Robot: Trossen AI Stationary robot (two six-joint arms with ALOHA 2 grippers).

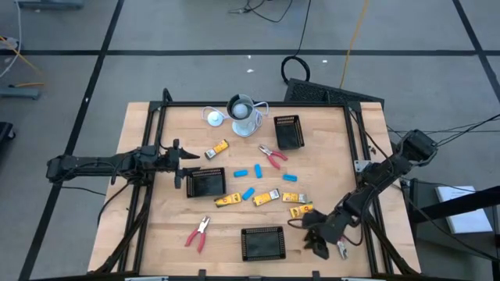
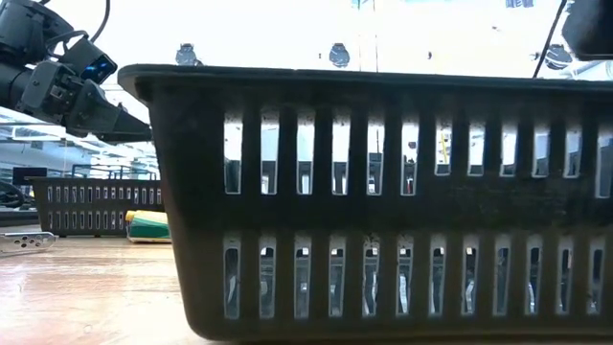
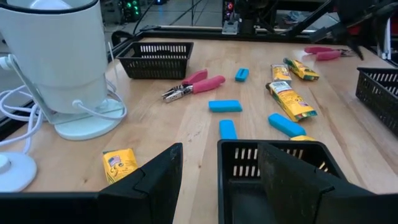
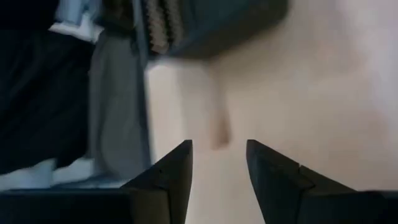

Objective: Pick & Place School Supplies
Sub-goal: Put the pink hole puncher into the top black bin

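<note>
My right tool (image 1: pixel 322 243) low over surface, beside front tray (image 1: pixel 262 243), fingers parted, nothing gripped. Red-handled plier (image 1: pixel 342 248) right next to it, away from tray, handles pointing toward the back. Right arm nearest. Left tool (image 1: pixel 181 161) released, waiting at middle tray.

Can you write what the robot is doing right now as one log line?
left gripper: open, at middle tray edge | right gripper: open, holding nothing, over front-right table
</note>
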